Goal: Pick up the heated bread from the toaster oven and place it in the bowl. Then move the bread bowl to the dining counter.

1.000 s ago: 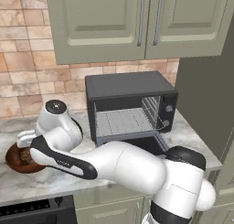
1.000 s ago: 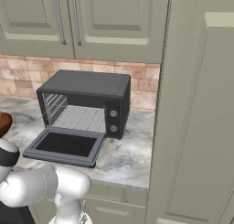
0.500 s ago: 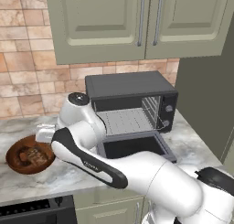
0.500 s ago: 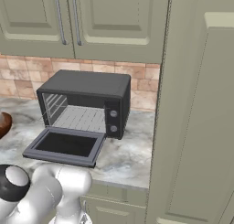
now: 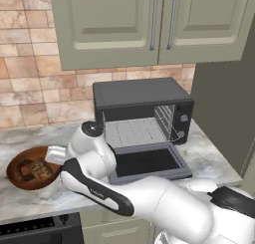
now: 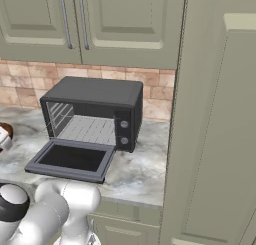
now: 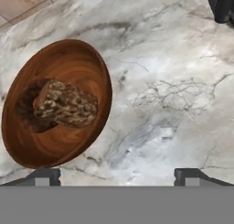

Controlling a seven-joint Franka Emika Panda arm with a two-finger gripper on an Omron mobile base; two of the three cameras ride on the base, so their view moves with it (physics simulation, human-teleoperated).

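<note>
The dark wooden bowl (image 5: 19,179) sits on the marble counter left of the toaster oven (image 5: 142,96), with the brown, tan-topped bread (image 5: 36,169) lying inside it. My gripper (image 5: 52,156) hovers just right of the bowl's rim, above the counter. In the hand view the bowl (image 7: 77,70) and the bread (image 7: 64,105) lie to the left, and my gripper (image 7: 118,177) stands open over bare marble with nothing between its fingertips (image 7: 44,176). The oven's glass door (image 5: 149,163) hangs down open, and its wire rack (image 5: 133,132) carries nothing.
A brick wall and green upper cabinets (image 5: 149,24) back the marble counter (image 5: 211,161). A tall green cabinet panel (image 6: 215,139) bounds it on the right. A dark stove edge (image 5: 35,230) shows below the counter front at left. The oven (image 6: 95,111) stands mid-counter.
My gripper has drawn back from over the bowl, sinking slightly and shifting right toward the oven. The bread stays in the bowl. The arm's elbow has swung down and across.
</note>
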